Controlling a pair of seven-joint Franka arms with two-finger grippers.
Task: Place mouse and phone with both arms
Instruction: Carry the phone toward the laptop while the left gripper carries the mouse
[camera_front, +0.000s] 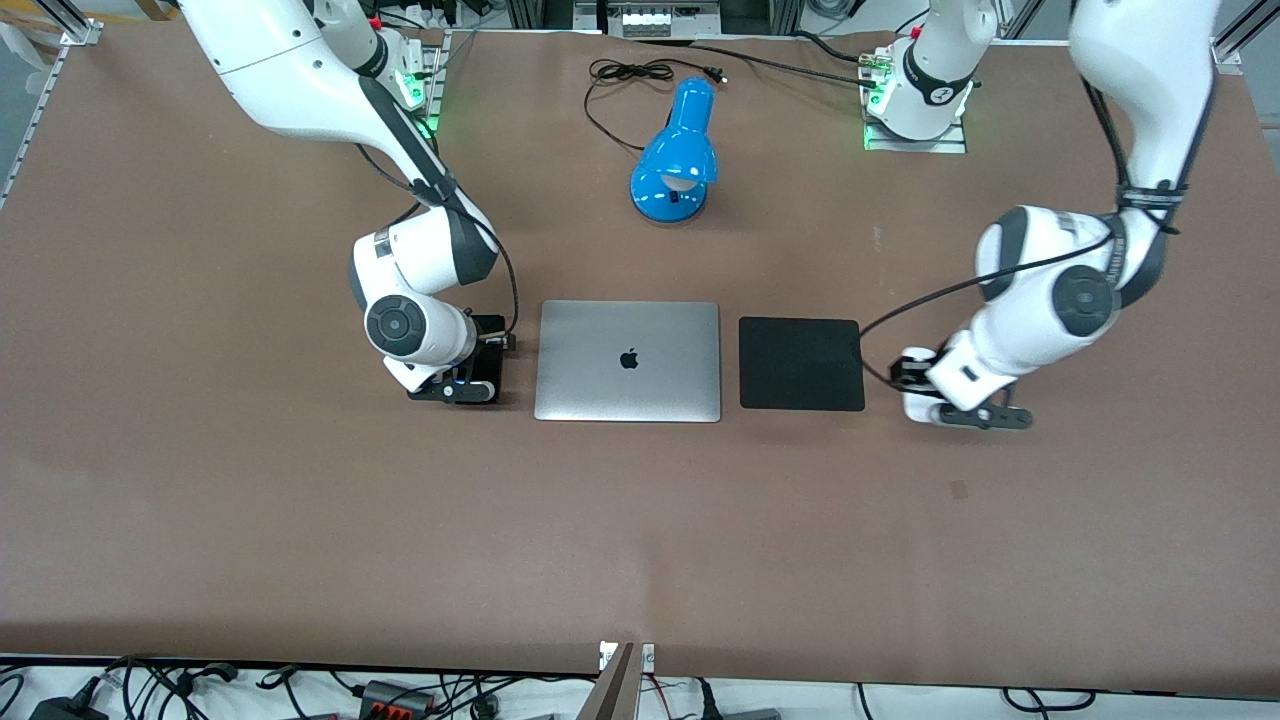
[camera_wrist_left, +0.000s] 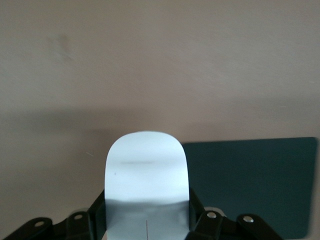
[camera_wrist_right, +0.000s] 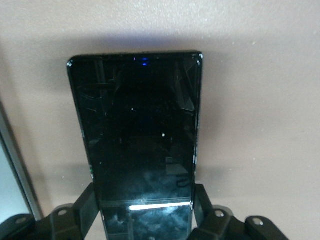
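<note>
1. On the brown table (camera_front: 200, 480) we see a closed silver laptop (camera_front: 628, 361) at the middle, with a square black mouse pad (camera_front: 801, 363) just beside it at 3 o'clock and a blue desk lamp (camera_front: 675, 155) at 12 o'clock from the laptop, near the arms' bases.
2. Our right pincer (camera_front: 462, 385) sits low at 9 o'clock from the laptop, close beside its edge.
3. From the right wrist we see the right pincer (camera_wrist_right: 145, 212) clamped on the phone (camera_wrist_right: 137, 135): one finger (camera_wrist_right: 86, 204) presses each long edge, and the glossy black face points up at the camera. The laptop's edge (camera_wrist_right: 12, 175) shows alongside it.
4. In the front view the phone (camera_front: 489, 328) is partly hidden under the right arm's wrist; whether it touches the table we cannot tell.
5. Our left pincer (camera_front: 975, 415) is raised at 3 o'clock from the mouse pad, a little apart from it, toward the left arm's end of the table.
6. From the left wrist we see the left pincer (camera_wrist_left: 146, 220) clamped on the white mouse (camera_wrist_left: 146, 180), a finger (camera_wrist_left: 97, 210) on each side, with a corner of the mouse pad (camera_wrist_left: 260, 185) beside the mouse.
7. In the front view the mouse is partly covered by the left arm's wrist.
</note>
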